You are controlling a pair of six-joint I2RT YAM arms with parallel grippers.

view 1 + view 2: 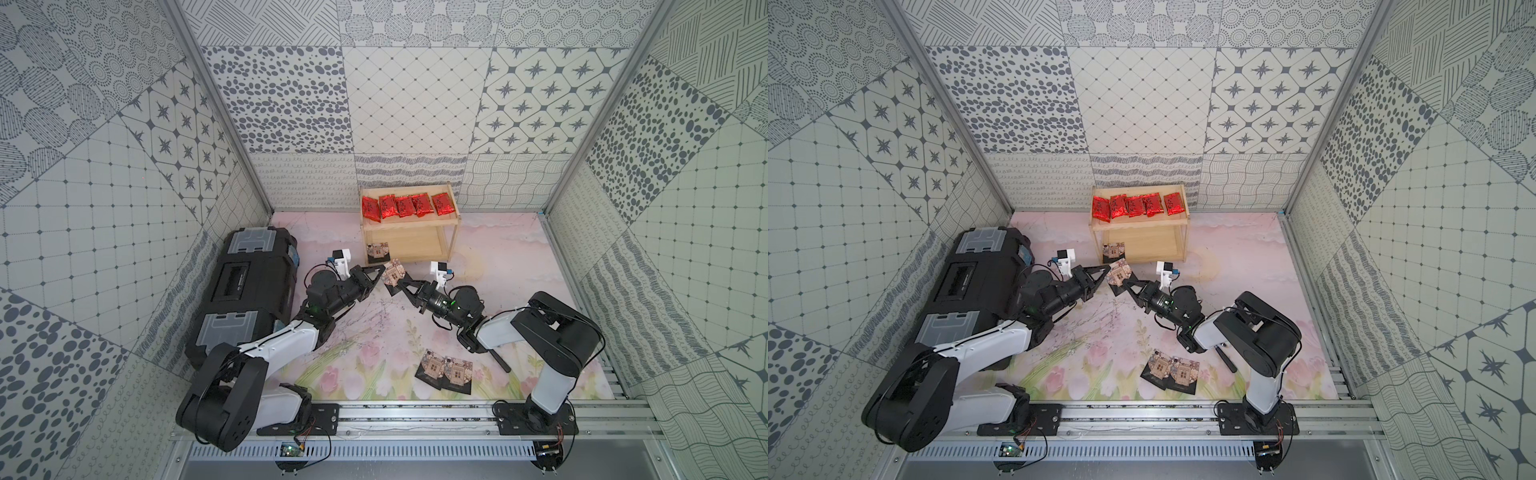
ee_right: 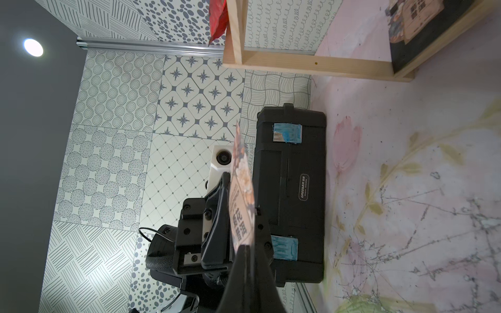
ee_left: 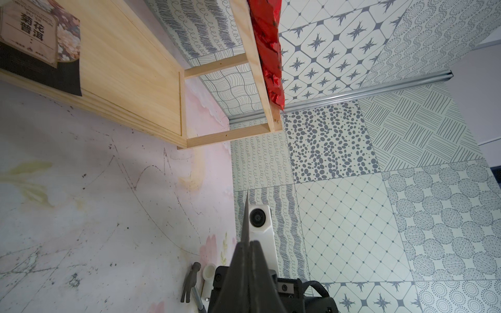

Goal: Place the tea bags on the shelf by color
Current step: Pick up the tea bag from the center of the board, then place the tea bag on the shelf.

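The long black toolbox (image 1: 249, 291) takes up the left edge, close against the left arm. The left gripper (image 1: 378, 274) has its fingers clamped on one side of a dark sachet (image 1: 394, 272), which is up in the air just in front of the shelf (image 1: 411, 226). The right gripper (image 1: 401, 284) is pinched shut on the sachet's opposite edge. Five red packets (image 1: 405, 206) line the top tier, and one lower-tier sachet (image 1: 377, 251) sits at its left end. There is open mat to the right of the shelf. Two loose sachets (image 1: 444, 370) lie near the front rail.

Right pincer (image 2: 245, 248) clamped on a dark tea bag (image 2: 242, 187), seen edge-on.
The left pincer (image 2: 238, 197) grips it too — a black toolbox (image 2: 291, 189) behind on the tabletop (image 2: 406, 216), a second tea bag (image 2: 414, 19) on the bottom board of the shelf (image 2: 311, 66).
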